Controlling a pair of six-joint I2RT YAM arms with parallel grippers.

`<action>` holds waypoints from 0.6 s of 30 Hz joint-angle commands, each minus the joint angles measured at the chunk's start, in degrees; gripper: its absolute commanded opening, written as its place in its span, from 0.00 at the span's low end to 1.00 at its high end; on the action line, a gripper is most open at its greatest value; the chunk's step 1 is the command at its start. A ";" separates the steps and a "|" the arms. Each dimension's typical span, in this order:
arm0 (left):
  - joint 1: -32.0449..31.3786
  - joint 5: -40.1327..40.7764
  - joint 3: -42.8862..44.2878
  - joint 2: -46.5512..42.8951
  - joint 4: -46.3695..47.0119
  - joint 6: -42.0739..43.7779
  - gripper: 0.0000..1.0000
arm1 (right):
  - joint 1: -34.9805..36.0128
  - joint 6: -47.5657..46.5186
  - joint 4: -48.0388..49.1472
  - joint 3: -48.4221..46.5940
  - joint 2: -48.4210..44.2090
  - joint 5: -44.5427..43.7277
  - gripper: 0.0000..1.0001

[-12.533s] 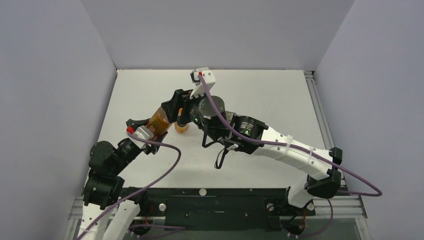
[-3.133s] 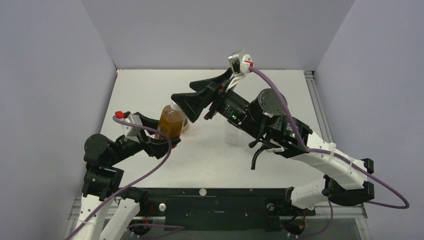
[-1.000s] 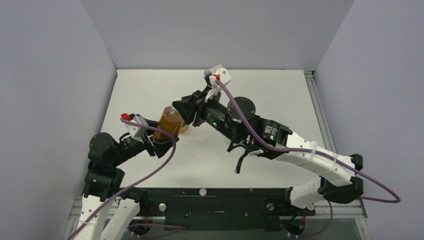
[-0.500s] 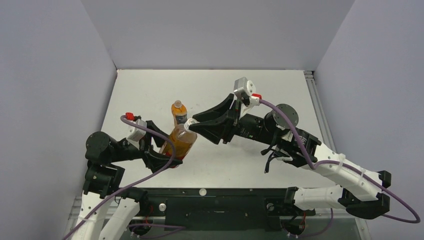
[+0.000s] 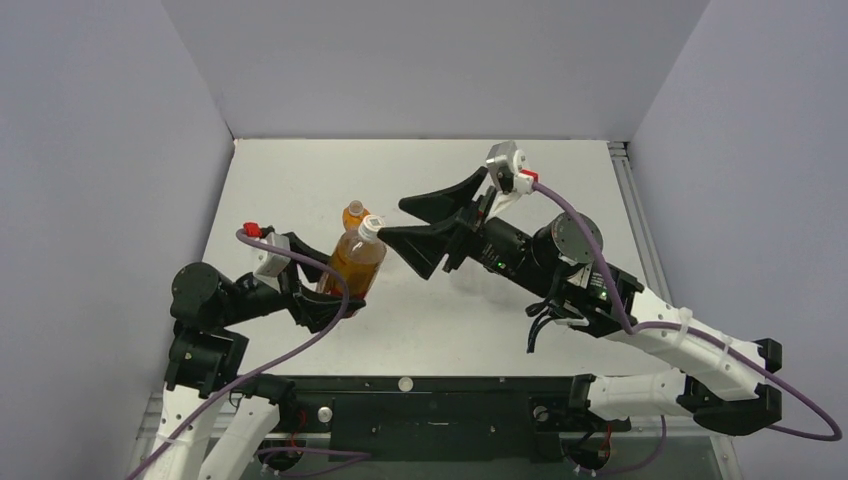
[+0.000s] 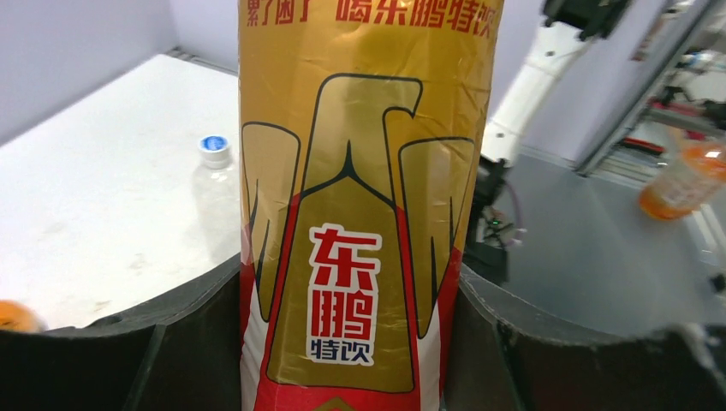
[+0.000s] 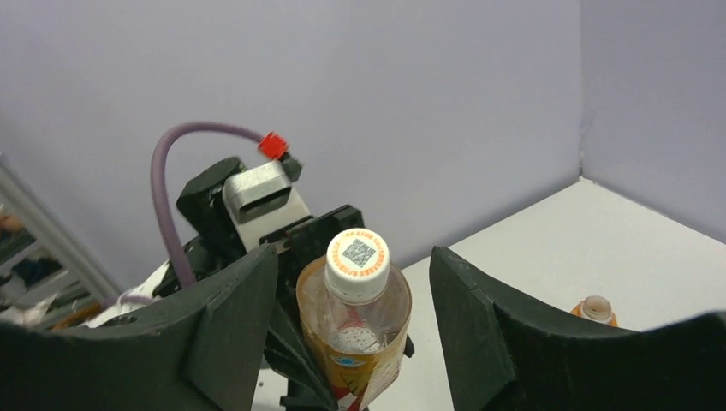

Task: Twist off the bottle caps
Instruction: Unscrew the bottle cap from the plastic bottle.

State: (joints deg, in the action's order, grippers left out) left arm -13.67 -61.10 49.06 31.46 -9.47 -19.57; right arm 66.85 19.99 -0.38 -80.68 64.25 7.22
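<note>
Capped bottle (image 5: 357,263) of amber liquid (image 7: 349,341)

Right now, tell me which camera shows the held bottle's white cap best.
Right wrist view: the white cap faces the lens, close, unblocked, its printed code visible. Top external shows it only as a small white dot atop the bottle. Left wrist shows only the bottle's label; the cap is out of frame.

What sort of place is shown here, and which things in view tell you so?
Probably a robot test bench in a lab: two robot arms bolted to a white table, plain walls boxing it in, and the left gripper holding up a capped bottle before the open right gripper.
</note>
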 commanded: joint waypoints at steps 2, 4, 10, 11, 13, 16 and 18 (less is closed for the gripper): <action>0.25 13.06 0.88 -2.07 -3.27 12.46 0.00 | 5.19 1.63 -5.42 -12.22 4.19 -22.72 0.63; 0.25 16.96 -0.27 -3.15 -2.53 16.61 0.00 | 8.14 -1.32 -14.16 -20.59 9.99 -32.05 0.65; 0.16 24.93 -3.59 -6.36 -0.20 26.84 0.00 | 10.01 0.40 -19.27 -29.12 19.00 -38.10 0.66; 0.14 25.35 -4.07 -6.56 -0.15 27.51 0.00 | 10.08 0.66 -19.11 -29.84 19.93 -37.87 0.66; 0.15 25.94 -4.49 -7.34 -0.20 28.93 0.00 | 10.14 1.15 -19.39 -31.25 21.32 -37.16 0.66; 0.15 26.22 -4.71 -7.39 -0.92 29.65 0.00 | 10.22 1.76 -20.12 -32.77 22.93 -36.69 0.65; 0.17 26.36 -4.79 -7.45 -1.01 29.71 0.00 | 10.23 1.98 -20.42 -33.31 23.63 -36.68 0.63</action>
State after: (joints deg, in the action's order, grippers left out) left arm -13.67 -37.23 44.29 24.62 -11.97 7.03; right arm 76.60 20.91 -19.88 -110.30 88.01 -27.70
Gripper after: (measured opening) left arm 0.597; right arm 0.650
